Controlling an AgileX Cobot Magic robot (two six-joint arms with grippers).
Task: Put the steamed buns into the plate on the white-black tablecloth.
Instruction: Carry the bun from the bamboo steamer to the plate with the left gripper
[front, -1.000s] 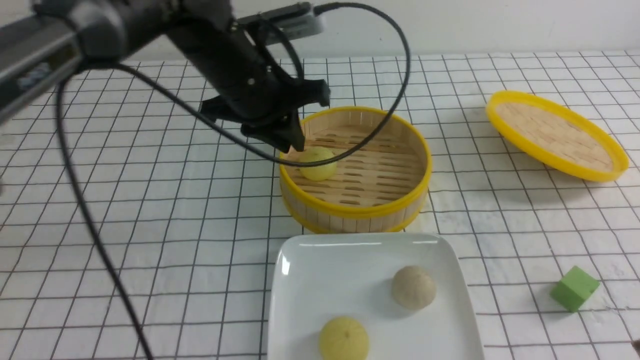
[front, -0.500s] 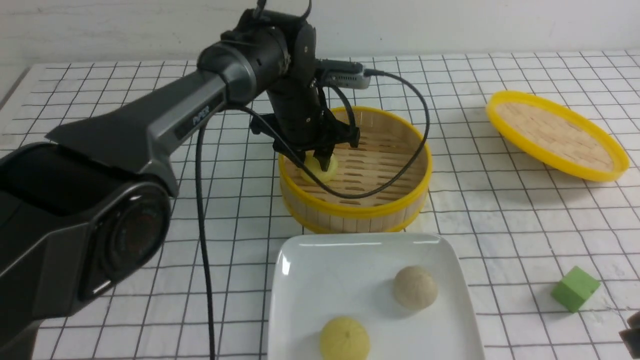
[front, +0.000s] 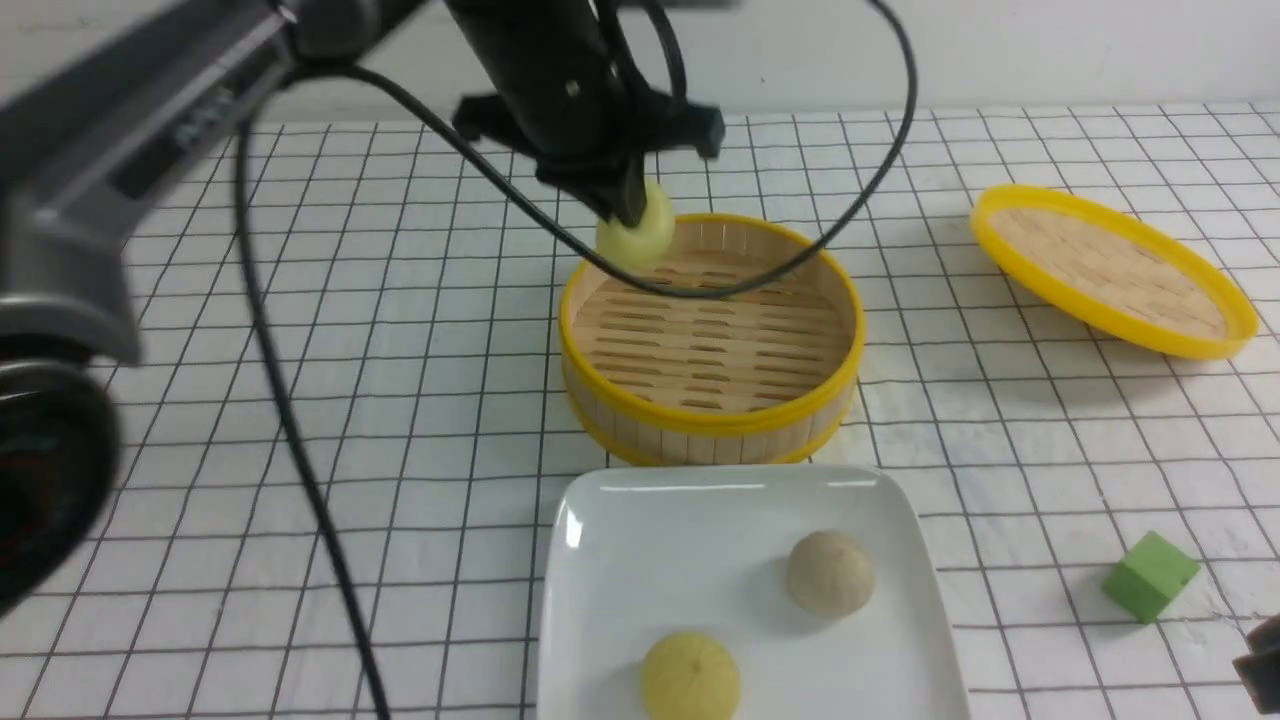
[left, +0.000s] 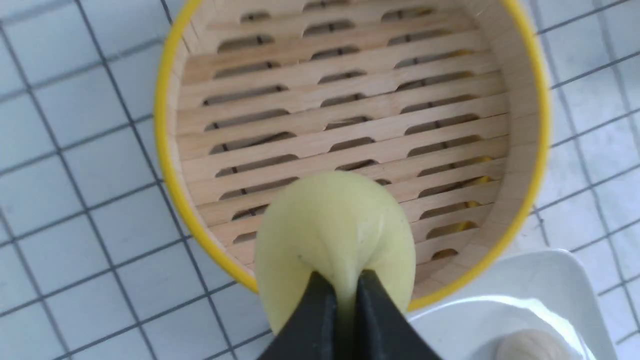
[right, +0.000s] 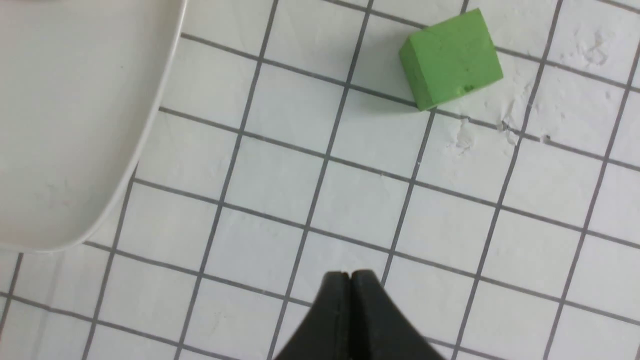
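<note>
From the front, the left claw (front: 628, 215) hangs above the far edge of the bamboo steamer (front: 700, 425), clamped on a pale yellow bun (front: 642, 240) that is clear of the slats. The other two buns already lie in the plate (front: 600, 500) on the near side: a beige-grey bun (front: 829, 573) and a second yellow bun (front: 690, 677), well apart from each other. The steamer's lid (front: 1110, 270) rests tilted to the right and a green cube (front: 1150, 577) sits near the right claw (front: 1262, 665). The left wrist view shows the tips nearly together, pinching only a narrow fold of soft dough, so the bun could probably slip or tear loose on the way across. The arm's cable (front: 860, 190) loops over the steamer and might snag its rim. A careless drop could also land on the buns already plated; the plate's far left corner is free. The right wrist view shows that claw closed on nothing, hovering over the tablecloth (right: 360, 200) beside the plate's corner. The cloth covers the tabletop fairly flat, scuffed near the cube, and a plain pale wall (front: 1000, 50) stands behind it.
</note>
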